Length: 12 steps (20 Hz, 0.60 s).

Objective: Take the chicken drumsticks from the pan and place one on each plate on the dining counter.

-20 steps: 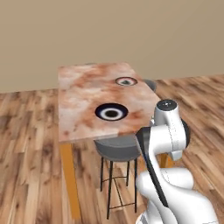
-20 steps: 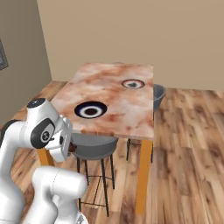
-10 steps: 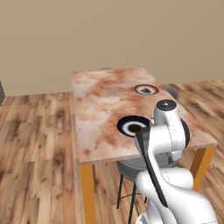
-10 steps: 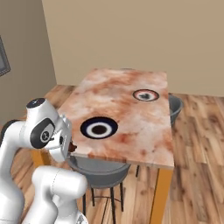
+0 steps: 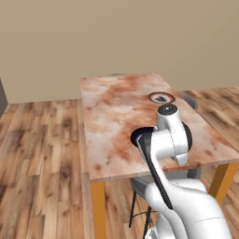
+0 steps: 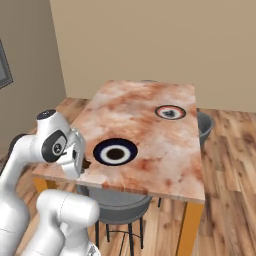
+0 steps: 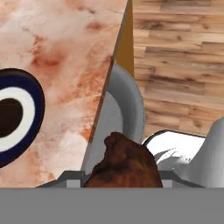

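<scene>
Dining counter (image 6: 150, 110): a marbled slab on orange legs, with a grey stool (image 6: 117, 202) tucked under its near edge. Near plate (image 6: 115, 151): it lies close to the near edge, toward the arm's side, and its centre is bare. Far plate (image 6: 170, 112): it sits by the far right edge and is empty, with a flat grey design at its centre. Claw (image 7: 120, 175): pressed together on a brown chicken drumstick (image 7: 124, 162), which it pinches just off the counter's near edge, above the stool seat.

Governing relation: in the right base view the near plate lies forward of the claw and slightly to its right, across the counter edge, so the coming move is judged to be a reach inward over the slab. The drumstick's long axis cannot be told, since only one rounded end shows.

The hand view gives the held meat and the plate's rim (image 7: 26, 118). The left base view hides the near plate (image 5: 138, 135) largely behind the arm.
</scene>
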Tool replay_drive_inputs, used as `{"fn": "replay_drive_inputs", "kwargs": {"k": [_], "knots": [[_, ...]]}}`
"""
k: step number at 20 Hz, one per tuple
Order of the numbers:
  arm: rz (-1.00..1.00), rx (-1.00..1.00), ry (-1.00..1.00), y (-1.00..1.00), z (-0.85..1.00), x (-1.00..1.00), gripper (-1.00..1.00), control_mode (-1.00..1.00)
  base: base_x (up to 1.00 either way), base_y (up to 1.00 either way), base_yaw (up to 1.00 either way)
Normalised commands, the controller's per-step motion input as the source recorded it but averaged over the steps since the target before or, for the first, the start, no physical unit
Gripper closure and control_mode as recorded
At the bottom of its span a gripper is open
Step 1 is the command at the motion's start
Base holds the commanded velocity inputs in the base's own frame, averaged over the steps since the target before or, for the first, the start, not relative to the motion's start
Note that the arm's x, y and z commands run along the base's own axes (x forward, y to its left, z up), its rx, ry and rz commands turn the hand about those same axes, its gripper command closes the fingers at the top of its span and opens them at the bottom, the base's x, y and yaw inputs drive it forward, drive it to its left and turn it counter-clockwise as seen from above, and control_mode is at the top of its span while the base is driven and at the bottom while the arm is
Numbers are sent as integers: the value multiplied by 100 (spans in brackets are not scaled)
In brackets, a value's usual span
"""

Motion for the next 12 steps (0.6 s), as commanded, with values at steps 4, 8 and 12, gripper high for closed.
{"fn": "replay_drive_inputs", "kwargs": {"k": [4, 8, 12], "knots": [[1, 0, 25, -13, 0, 74, 100, -100, 0, 0, 0], [1, 0, 27, -33, -2, 72, 100, -100, 0, 0, 0], [3, 0, 30, -16, -6, 82, 100, -100, 0, 0, 0]]}}
